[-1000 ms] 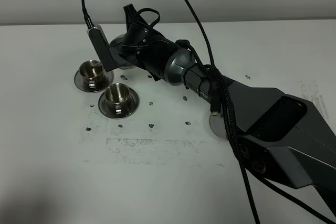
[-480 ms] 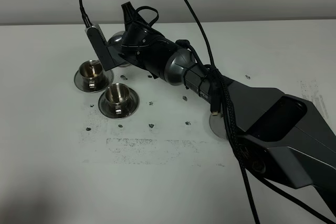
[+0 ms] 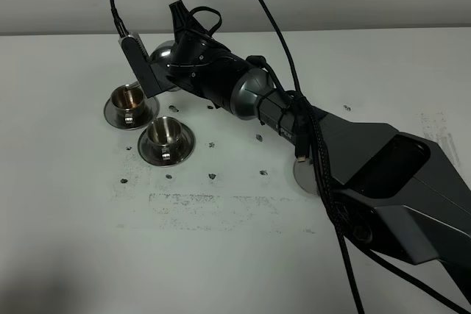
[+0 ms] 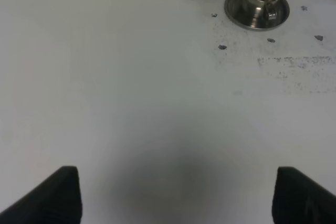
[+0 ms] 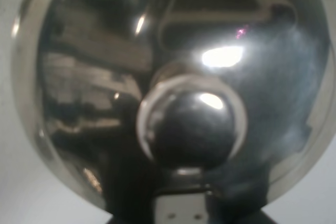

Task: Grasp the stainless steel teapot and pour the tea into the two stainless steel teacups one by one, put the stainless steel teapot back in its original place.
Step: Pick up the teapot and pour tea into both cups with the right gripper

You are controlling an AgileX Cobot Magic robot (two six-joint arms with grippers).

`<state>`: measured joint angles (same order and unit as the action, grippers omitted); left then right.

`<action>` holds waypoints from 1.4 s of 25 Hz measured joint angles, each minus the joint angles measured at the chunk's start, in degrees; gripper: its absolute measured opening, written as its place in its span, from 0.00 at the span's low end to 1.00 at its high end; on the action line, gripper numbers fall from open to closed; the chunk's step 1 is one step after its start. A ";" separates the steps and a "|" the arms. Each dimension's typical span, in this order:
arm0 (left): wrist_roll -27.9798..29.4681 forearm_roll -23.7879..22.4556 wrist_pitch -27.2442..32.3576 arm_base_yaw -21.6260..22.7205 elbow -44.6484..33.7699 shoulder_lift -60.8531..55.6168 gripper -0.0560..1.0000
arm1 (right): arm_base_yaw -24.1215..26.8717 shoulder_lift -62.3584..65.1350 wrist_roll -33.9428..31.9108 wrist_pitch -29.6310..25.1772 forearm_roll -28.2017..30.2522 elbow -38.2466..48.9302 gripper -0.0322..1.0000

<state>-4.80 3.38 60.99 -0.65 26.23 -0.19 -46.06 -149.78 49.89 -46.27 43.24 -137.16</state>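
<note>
Stainless steel teapot tight within the right pincer; left pincer tips wide apart.

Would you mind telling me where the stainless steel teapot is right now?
In the exterior high view the stainless steel teapot is near the far edge of the table, left of centre, mostly hidden by the right arm, just behind the two teacups.

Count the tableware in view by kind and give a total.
teapot: 1
teacups: 2
saucers under the cups: 2
round grey disc, partly hidden, kind unclear: 1
Total: 6
</note>
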 joint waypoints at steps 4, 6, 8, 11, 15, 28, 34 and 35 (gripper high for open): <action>0.00 0.00 0.00 0.00 0.00 0.00 0.73 | 0.00 0.00 -0.21 0.00 0.29 0.00 0.20; 0.00 0.00 0.00 0.00 0.00 0.00 0.73 | 0.00 0.00 -0.28 0.00 0.43 0.00 0.20; 0.00 0.00 0.00 0.00 0.00 0.00 0.73 | 0.00 0.00 -0.39 0.00 0.43 0.00 0.20; 0.00 0.00 0.00 0.00 0.00 0.00 0.73 | 0.00 0.00 -0.39 0.04 0.43 0.00 0.20; 0.00 0.00 0.00 0.00 0.00 0.00 0.73 | 0.00 0.00 -0.40 0.04 0.48 0.00 0.20; 0.00 0.00 0.00 0.00 0.00 0.00 0.73 | 0.00 0.00 -0.40 0.22 0.86 0.00 0.20; 0.00 0.00 0.00 0.00 0.00 0.00 0.73 | 0.00 0.00 -0.40 0.48 0.95 0.00 0.20; 0.00 0.00 0.00 0.00 0.00 0.00 0.73 | 0.00 0.00 -0.40 0.49 0.95 0.00 0.20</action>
<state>-4.80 3.38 60.99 -0.65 26.23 -0.19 -46.06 -149.78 49.49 -45.78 44.19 -137.16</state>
